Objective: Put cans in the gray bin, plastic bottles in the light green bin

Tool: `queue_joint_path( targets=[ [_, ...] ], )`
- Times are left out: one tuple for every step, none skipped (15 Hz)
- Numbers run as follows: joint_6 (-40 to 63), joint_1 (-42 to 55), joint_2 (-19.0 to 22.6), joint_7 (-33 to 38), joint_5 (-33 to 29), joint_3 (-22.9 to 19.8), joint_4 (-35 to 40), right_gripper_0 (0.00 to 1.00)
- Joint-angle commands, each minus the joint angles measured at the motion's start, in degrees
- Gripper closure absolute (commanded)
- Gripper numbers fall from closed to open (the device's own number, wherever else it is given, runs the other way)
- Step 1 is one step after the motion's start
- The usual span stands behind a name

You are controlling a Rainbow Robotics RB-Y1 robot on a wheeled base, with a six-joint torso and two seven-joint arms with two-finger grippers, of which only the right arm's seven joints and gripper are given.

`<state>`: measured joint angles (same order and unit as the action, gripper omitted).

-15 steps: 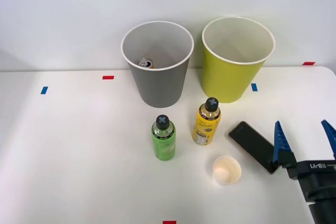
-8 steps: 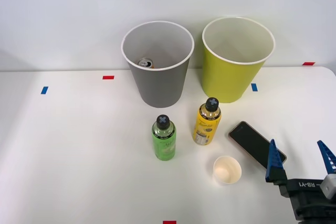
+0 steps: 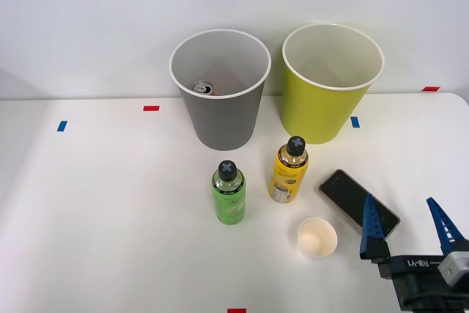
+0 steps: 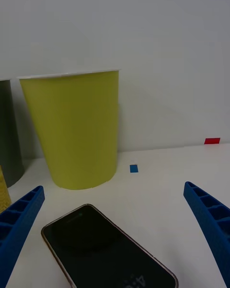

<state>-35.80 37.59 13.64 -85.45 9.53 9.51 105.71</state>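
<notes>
A: Nearest item first. Gripper status?

B: The right gripper [image 3: 407,226] sits at about 5 o'clock on the table [image 3: 102,210], fingers spread wide and holding nothing. In the wrist view the two blue fingers [image 4: 19,221] stand at the corners with the phone [image 4: 103,249] lying flat between them.

A: Where is the phone from the front?

B: The phone [image 3: 353,199] lies just at 11 o'clock of the gripper, its near end behind the left fingertip. A paper cup [image 3: 317,237] stands upright at 9 o'clock of the gripper, near it but apart from it.

A: Bottles?

B: Both upright mid-table, black caps on. The yellow bottle [image 3: 289,170] is at 12 o'clock of the cup; the green bottle [image 3: 229,193] is at 8 o'clock of the yellow one, close but apart.

A: Bins?

B: At the far edge by the wall. The gray bin [image 3: 220,90] is at 12 o'clock of the green bottle, and the green bin [image 3: 328,84] is at 3 o'clock of the gray one, their rims close but apart (the wrist view gives the green bin [image 4: 76,129] side-on, with a strip of the gray bin [image 4: 7,134] beside it).

A: Cans?

B: One can [image 3: 203,89] lies inside the gray bin, silver top showing, with a bit of orange side. The green bin's inside looks bare as far as I can see down.
</notes>
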Motion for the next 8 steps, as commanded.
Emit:
queue_joint_path(
  targets=[
    [-6.66,1.78,2.62,-2.18,-0.75,2.71,-3.67,0.00],
    [-7.97,3.19,4.38,-7.54,1.54,4.64,-3.67,0.00],
    [-9.20,4.16,6.14,-11.67,3.74,6.23,-3.67,0.00],
    [-10.52,5.83,8.33,-16.24,6.11,8.25,-3.67,0.00],
    [-11.40,6.97,9.39,-18.44,7.43,9.30,-3.67,0.00],
    [-12.81,8.38,11.23,-21.43,9.45,10.80,-3.58,0.00],
    [-13.86,9.43,12.46,-23.27,11.03,11.94,-3.58,0.00],
    [-14.57,10.22,13.25,-23.89,12.09,12.91,-3.58,0.00]
  ],
)
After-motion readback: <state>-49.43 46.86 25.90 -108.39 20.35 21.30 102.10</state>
